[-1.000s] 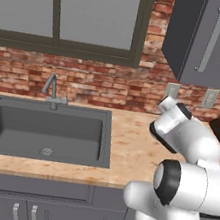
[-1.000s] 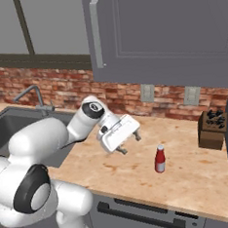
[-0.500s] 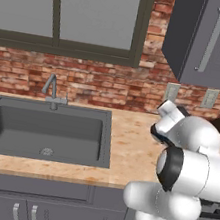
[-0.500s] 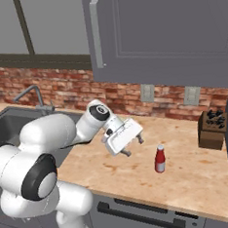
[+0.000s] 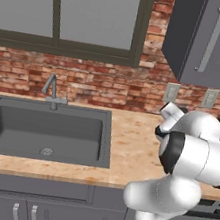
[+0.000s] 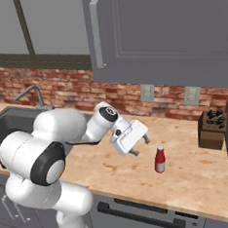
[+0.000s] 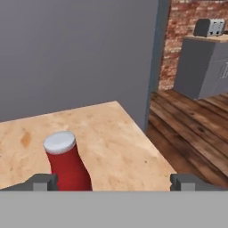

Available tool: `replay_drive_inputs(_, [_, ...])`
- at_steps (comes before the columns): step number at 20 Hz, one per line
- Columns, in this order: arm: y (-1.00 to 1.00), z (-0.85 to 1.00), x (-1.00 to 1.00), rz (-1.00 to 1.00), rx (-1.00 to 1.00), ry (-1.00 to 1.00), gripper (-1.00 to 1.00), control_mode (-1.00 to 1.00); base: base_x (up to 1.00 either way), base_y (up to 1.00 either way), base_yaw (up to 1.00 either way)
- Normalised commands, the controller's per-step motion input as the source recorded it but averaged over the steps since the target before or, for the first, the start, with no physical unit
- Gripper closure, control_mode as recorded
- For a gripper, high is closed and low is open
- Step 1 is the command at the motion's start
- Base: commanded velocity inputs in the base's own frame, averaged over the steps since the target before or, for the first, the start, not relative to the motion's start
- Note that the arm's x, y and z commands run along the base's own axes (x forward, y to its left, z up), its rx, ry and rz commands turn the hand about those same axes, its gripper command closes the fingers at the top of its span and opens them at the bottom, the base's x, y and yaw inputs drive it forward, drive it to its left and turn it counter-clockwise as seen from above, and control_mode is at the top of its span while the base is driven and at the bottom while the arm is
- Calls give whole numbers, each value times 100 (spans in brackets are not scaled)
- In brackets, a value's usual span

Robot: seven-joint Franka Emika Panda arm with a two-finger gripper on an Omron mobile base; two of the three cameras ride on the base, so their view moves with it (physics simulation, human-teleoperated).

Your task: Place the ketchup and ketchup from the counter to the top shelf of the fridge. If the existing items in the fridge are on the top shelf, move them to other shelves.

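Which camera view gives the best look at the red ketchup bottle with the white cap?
The hand view: the ketchup bottle stands close and large, with cap and shoulder clear, its base cut off. The right base view shows the whole bottle upright on the counter, but small.

My gripper (image 6: 140,146) has swung closer to the red ketchup bottle (image 6: 160,159) on the counter (image 6: 199,177). My forearm has swung right, too.

Two rear base views over the counter (image 6: 199,177); hand view close
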Motion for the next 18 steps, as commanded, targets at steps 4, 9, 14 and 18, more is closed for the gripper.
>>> replay_drive_inputs(4, [-21,-19,14,5,0,0,-100,-100,0,0,0])
replay_drive_inputs(9, [-13,-22,14,4,0,0,-100,-100,0,0,0])
replay_drive_inputs(14, [-12,-27,14,3,0,0,-100,-100,0,0,0])
replay_drive_inputs(18, [-17,-26,11,3,0,0,-100,-100,0,0,0])
